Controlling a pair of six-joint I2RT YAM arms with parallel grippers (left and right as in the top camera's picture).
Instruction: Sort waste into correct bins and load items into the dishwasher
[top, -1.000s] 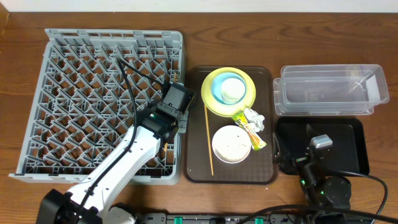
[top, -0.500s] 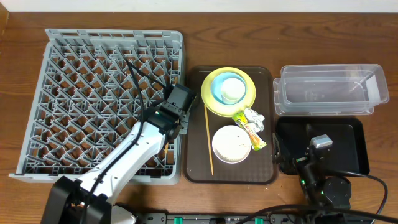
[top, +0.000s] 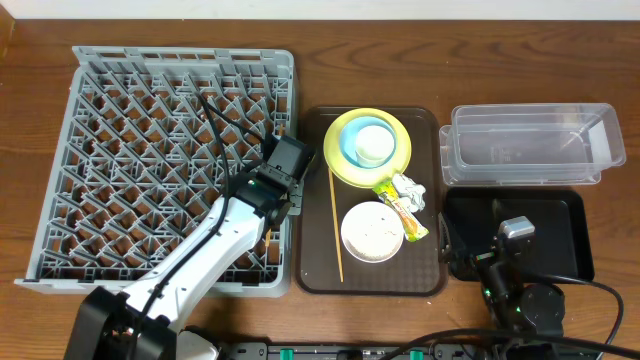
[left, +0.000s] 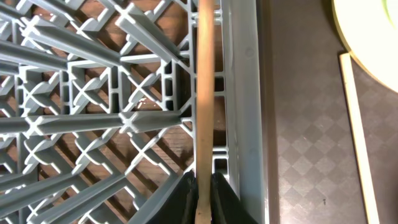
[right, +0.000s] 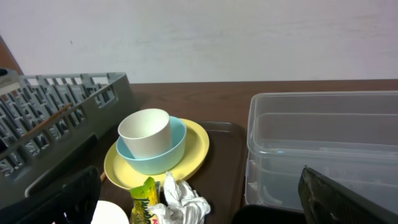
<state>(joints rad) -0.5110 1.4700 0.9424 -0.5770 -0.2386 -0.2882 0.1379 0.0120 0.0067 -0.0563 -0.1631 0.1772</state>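
Left gripper (left: 202, 190) clamped on one chopstick (left: 205, 93), which runs just inside the right wall of the grey dish rack (top: 150, 150); second chopstick (top: 336, 225) on brown tray (top: 420, 283), beside white bowl (top: 372, 232); right gripper (right: 205, 202) fingers wide apart, holding nothing, above black tray (top: 562, 215)

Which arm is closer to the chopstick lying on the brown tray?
Left. The left gripper is at the rack edge beside the chopstick; the right gripper is across the tray.
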